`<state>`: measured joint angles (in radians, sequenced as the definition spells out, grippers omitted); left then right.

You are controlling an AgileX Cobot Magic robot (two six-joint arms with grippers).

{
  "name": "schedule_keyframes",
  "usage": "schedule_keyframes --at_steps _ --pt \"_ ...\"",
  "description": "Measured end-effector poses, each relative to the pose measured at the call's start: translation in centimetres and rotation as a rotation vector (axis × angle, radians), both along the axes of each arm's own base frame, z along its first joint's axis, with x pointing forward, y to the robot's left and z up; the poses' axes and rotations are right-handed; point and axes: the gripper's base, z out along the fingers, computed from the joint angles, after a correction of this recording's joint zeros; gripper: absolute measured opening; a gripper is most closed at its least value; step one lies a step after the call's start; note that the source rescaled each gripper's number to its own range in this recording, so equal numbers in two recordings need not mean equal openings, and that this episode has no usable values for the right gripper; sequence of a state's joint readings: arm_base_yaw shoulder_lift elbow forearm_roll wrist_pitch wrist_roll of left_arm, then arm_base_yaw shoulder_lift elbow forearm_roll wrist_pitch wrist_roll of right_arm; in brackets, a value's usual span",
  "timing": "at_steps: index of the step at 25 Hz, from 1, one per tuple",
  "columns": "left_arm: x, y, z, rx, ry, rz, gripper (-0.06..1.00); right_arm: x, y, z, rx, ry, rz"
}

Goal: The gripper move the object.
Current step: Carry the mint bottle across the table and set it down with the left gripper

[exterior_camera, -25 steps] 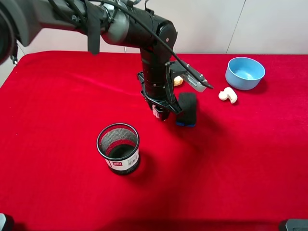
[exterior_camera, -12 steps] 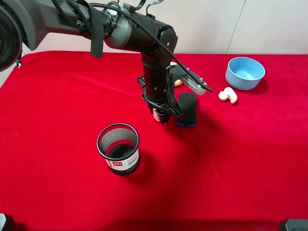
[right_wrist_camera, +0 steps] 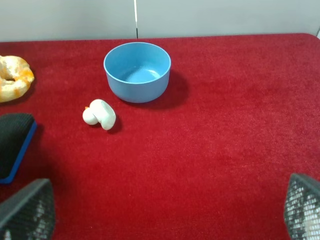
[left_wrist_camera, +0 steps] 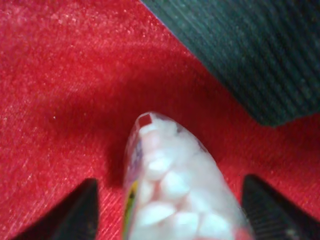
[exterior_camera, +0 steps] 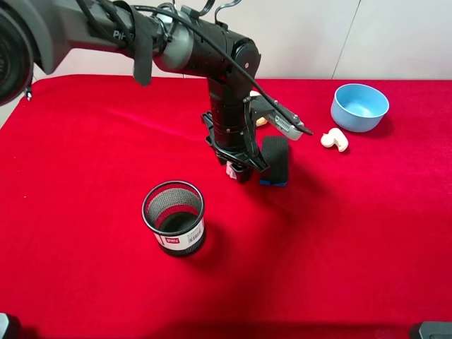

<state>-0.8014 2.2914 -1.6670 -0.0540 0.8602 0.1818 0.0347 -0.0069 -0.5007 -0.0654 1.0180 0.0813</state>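
Note:
My left gripper hangs from the black jointed arm and points down, low over the red cloth at the middle. It has started to open around the small clear bottle of white pills. In the left wrist view the bottle is between the two dark fingertips, just above the cloth. Its silver cap is hidden. My right gripper is open and empty; only its two mesh-patterned fingertips show, and it is out of the high view.
A black pad with a blue edge lies right beside the left gripper. A black mesh cup stands at the front left. A blue bowl, a small white curved piece and a bread-like ring sit at the back right.
The left gripper has started to open around the bottle beside the black pad. Nothing else has moved.

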Motion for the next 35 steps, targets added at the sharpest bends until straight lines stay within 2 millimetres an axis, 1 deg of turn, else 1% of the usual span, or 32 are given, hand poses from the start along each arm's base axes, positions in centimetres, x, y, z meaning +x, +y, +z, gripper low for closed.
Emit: schedule_keyframes --at_steps 3,7,10,14,24,27,32,35 --pt "0.0 0.0 -0.1 0.001 0.002 0.001 0.47 0.0 0.0 0.0 0.000 0.000 0.000" --pt "0.0 0.0 0.0 0.002 0.003 0.001 0.52 0.0 0.0 0.0 0.000 0.001 0.000" --pt "0.1 -0.2 0.3 0.003 0.006 0.000 0.53 0.0 0.0 0.0 0.000 0.001 0.000" --pt "0.3 -0.4 1.4 0.006 0.011 0.000 0.53 0.0 0.0 0.0 0.000 0.001 0.000" --pt "0.9 -1.1 5.2 0.029 0.041 -0.009 0.53 0.0 0.0 0.0 0.000 0.001 0.000" --pt "0.8 -1.2 6.1 0.043 0.057 -0.015 0.53 0.0 0.0 0.0 0.000 0.001 0.000" --pt "0.5 -2.4 7.6 0.002 0.021 -0.037 0.53 0.0 0.0 0.0 0.000 0.000 0.000" --pt "0.1 -2.7 8.4 -0.011 0.009 -0.048 0.53 0.0 0.0 0.0 0.001 0.000 0.001"
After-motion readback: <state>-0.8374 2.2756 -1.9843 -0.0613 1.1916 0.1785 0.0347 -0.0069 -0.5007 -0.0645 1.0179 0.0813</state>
